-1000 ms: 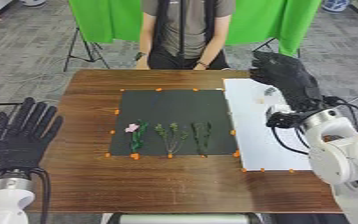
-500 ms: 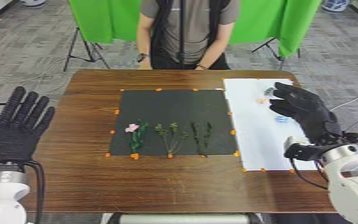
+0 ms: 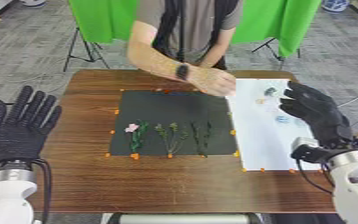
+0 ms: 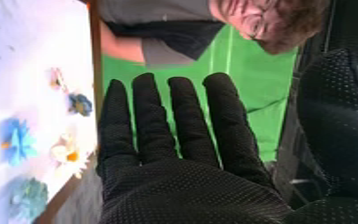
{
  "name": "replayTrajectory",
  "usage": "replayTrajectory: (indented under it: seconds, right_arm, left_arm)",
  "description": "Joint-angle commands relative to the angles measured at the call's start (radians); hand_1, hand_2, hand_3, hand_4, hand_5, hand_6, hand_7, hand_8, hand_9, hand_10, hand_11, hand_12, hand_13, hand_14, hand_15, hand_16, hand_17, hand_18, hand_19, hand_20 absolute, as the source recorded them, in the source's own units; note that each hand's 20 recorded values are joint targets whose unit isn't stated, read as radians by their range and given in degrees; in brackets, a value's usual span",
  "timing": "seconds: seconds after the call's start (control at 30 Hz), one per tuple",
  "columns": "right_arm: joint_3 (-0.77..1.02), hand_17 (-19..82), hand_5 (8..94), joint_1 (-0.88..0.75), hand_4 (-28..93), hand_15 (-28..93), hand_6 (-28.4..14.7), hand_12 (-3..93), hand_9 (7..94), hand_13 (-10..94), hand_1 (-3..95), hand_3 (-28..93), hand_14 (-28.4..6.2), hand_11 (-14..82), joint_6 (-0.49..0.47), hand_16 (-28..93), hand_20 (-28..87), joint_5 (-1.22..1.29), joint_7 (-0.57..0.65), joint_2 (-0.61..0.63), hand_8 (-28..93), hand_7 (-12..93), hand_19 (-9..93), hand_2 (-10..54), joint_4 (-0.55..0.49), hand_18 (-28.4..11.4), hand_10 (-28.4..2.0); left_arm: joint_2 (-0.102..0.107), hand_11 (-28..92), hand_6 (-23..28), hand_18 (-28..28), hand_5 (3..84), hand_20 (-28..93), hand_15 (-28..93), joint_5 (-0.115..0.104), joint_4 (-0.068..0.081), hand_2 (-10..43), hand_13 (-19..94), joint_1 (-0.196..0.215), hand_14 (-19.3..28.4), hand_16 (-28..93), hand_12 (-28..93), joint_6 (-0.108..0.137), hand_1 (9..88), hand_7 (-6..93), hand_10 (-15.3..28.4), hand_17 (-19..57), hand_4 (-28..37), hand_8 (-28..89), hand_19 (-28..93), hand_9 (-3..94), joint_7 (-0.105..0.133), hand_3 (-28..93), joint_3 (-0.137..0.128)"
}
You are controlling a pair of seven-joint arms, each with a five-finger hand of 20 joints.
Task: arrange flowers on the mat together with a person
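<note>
In the head view my right hand [image 3: 316, 111] is over the right edge of the white mat [image 3: 262, 130], its fingers extended. My left hand [image 3: 20, 127] is open beyond the table's left edge, palm up. On the black mat [image 3: 180, 112] lie a pink flower [image 3: 132, 128] with a green stem and two green sprigs [image 3: 170, 137]. A person's hand [image 3: 213, 81] is above the gap between the two mats at the far side. In the right wrist view my right hand [image 4: 189, 187] has straight fingers and holds nothing; beside it are a blue flower [image 4: 18, 142] and a cream flower [image 4: 67, 154].
Flower heads lie on the white mat, among them a dark blue one [image 4: 79, 104] and a teal one [image 4: 28, 197]. Orange tape marks line both mats. The person sits at the table's far edge [image 3: 104, 75].
The person's arm has come forward from the far table edge over the mats. My right hand has drawn back from the white mat's far end to its right edge. The left hand has shifted slightly.
</note>
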Motion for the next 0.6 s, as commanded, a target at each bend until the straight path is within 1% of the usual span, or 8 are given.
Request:
replayTrajectory:
  seconds: [0.03, 0.17, 0.27, 0.33, 0.37, 0.47, 0.53, 0.6]
  right_arm:
    - [0.043, 8, 39.5, -0.05, -23, 15, -3.8, 17.2, 38.8, 30, 28.1, 75, -14.8, 6.4, 0.017, 24, 10, 0.005, -0.035, -0.015, -9, 13, 41, -1.3, -0.014, -17.1, -13.3]
    - [0.044, 8, 39.3, -0.074, -25, 15, -3.6, 17.0, 38.9, 31, 29.4, 74, -14.0, 6.5, 0.072, 23, 10, -0.032, -0.077, -0.013, -9, 13, 41, -1.3, -0.021, -17.1, -13.3]
    - [0.041, 9, 39.1, -0.093, -27, 13, -2.7, 16.7, 39.5, 32, 31.7, 74, -11.6, 7.2, 0.13, 22, 10, -0.083, -0.1, -0.006, -9, 15, 41, -3.3, -0.027, -16.6, -12.3]
    - [0.052, 9, 39.3, -0.103, -26, 12, -2.1, 16.5, 40.0, 33, 34.0, 77, -10.9, 7.7, 0.133, 22, 10, -0.092, -0.112, -0.01, -10, 17, 41, -4.0, -0.027, -16.4, -11.7]
    - [0.06, 9, 39.3, -0.112, -26, 12, -1.9, 16.5, 40.1, 33, 34.8, 77, -10.7, 7.8, 0.141, 23, 10, -0.114, -0.116, -0.013, -11, 17, 41, -4.2, -0.03, -16.3, -11.4]
    - [0.075, 10, 39.3, -0.129, -25, 12, -1.3, 16.4, 40.3, 33, 36.1, 78, -10.4, 8.2, 0.163, 23, 10, -0.191, -0.119, -0.015, -11, 19, 41, -4.9, -0.031, -15.9, -11.1]
    - [0.094, 10, 39.4, -0.142, -25, 12, -1.0, 16.4, 40.4, 33, 36.1, 78, -10.4, 8.4, 0.141, 23, 10, -0.191, -0.123, -0.027, -12, 19, 40, -5.6, -0.031, -15.9, -11.0]
    - [0.108, 10, 39.4, -0.164, -26, 12, -1.0, 16.3, 40.4, 33, 35.9, 78, -10.5, 8.5, 0.144, 23, 10, -0.192, -0.132, -0.035, -12, 19, 40, -5.9, -0.04, -15.7, -10.9]
  left_arm:
    - [-0.014, 15, 7.6, 13.5, 45.2, 12, 27, -0.001, 0.0, 16.4, 27, 0.025, 14.2, -6, 8, -0.005, 23.2, 11.2, 13.8, -6.9, -28.3, -9, 32, 39.0, 0.004, 73, 0.0]
    - [-0.015, 15, 7.6, 13.6, 45.3, 12, 27, -0.001, 0.0, 16.4, 27, 0.022, 14.2, -6, 8, -0.002, 23.1, 11.1, 13.8, -6.9, -28.3, -9, 32, 39.1, 0.002, 73, 0.002]
    - [-0.016, 16, 7.6, 13.6, 45.3, 12, 27, -0.003, 0.001, 16.5, 27, 0.022, 14.1, -6, 8, 0.001, 23.1, 11.1, 13.8, -6.9, -28.3, -9, 32, 39.1, -0.001, 73, 0.004]
    - [-0.018, 16, 7.6, 13.5, 45.4, 12, 27, -0.004, -0.002, 16.5, 28, 0.029, 14.0, -6, 8, 0.0, 23.2, 11.1, 13.8, -6.9, -28.3, -9, 32, 39.1, 0.001, 73, 0.001]
    - [-0.017, 16, 7.6, 13.6, 45.4, 12, 27, -0.002, 0.001, 16.5, 28, 0.022, 14.1, -6, 7, -0.001, 23.1, 11.1, 13.8, -6.9, -28.3, -9, 32, 39.2, -0.003, 73, 0.002]
    - [-0.018, 16, 7.7, 13.5, 45.5, 12, 27, -0.003, 0.001, 16.6, 28, 0.022, 14.1, -6, 7, -0.001, 23.2, 11.1, 13.8, -6.9, -28.3, -9, 32, 39.2, -0.003, 73, 0.002]
    - [-0.018, 16, 7.7, 13.5, 45.5, 12, 27, -0.006, 0.001, 16.6, 28, 0.022, 14.1, -6, 7, 0.003, 23.1, 11.0, 13.8, -6.9, -28.3, -9, 32, 39.2, -0.003, 73, 0.003]
    - [-0.017, 16, 7.7, 13.6, 45.5, 12, 27, -0.006, 0.002, 16.7, 28, 0.022, 14.2, -6, 7, 0.0, 23.1, 11.0, 13.9, -6.9, -28.3, -9, 32, 39.2, -0.003, 73, 0.003]
